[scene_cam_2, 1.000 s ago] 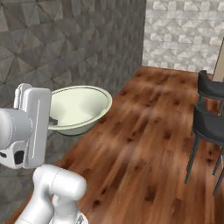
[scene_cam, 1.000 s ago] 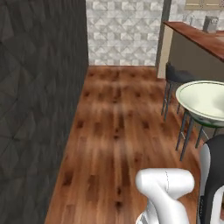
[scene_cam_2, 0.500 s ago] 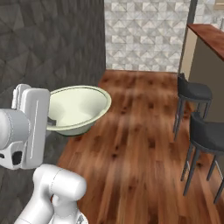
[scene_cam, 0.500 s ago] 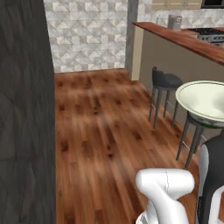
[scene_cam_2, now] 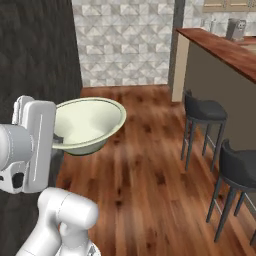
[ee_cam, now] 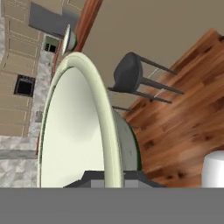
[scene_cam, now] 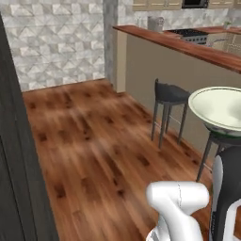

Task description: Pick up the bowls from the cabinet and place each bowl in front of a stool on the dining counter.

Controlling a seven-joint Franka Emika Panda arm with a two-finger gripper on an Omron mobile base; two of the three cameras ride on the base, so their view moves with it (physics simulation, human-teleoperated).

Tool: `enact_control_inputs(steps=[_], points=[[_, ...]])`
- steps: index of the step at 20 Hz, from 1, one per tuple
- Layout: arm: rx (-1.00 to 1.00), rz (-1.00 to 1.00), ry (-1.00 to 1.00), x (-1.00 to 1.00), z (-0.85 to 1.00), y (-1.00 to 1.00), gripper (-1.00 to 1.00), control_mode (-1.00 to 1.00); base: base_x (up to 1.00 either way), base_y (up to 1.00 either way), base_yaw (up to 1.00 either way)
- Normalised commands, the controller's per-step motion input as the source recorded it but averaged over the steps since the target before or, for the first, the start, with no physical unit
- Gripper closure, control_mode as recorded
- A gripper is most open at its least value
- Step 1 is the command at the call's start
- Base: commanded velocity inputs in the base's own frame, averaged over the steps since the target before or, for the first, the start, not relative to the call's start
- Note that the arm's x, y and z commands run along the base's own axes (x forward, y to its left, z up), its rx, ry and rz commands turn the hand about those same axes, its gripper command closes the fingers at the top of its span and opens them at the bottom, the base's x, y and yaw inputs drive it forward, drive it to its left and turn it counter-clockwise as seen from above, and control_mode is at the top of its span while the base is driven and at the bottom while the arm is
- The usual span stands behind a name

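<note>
Reddish dining counter [scene_cam: 188, 44] and stools [scene_cam_2: 205, 111] nearer now

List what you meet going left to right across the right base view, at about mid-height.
Dark grey wall → hand gripping the bowl's rim → pale green bowl → wood floor → nearer-the-wall black stool → second black stool, with the dining counter running above both stools.

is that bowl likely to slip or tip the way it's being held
Possibly. The bowl is pinched by its thin rim alone in the gripper, so its wide body overhangs and could pivot. The glossy glaze looks slippery. It seems rigid, probably breakable if dropped.
</note>
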Motion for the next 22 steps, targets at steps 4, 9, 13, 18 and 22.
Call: enact_control_inputs(steps=[4,9,13,18,22], points=[[0.00,0.00,0.00,0.00,0.00,0.00,1.00,1.00,1.00,0.70,-0.39],[0.00,0.00,0.00,0.00,0.00,0.00,1.00,1.00,1.00,0.77,-0.47],[0.00,0.00,0.00,0.00,0.00,0.00,1.00,1.00,1.00,0.81,-0.52],[0.00,0.00,0.00,0.00,0.00,0.00,1.00,1.00,1.00,0.87,-0.58],[0.00,0.00,0.00,0.00,0.00,0.00,1.00,1.00,0.99,0.76,-0.69]])
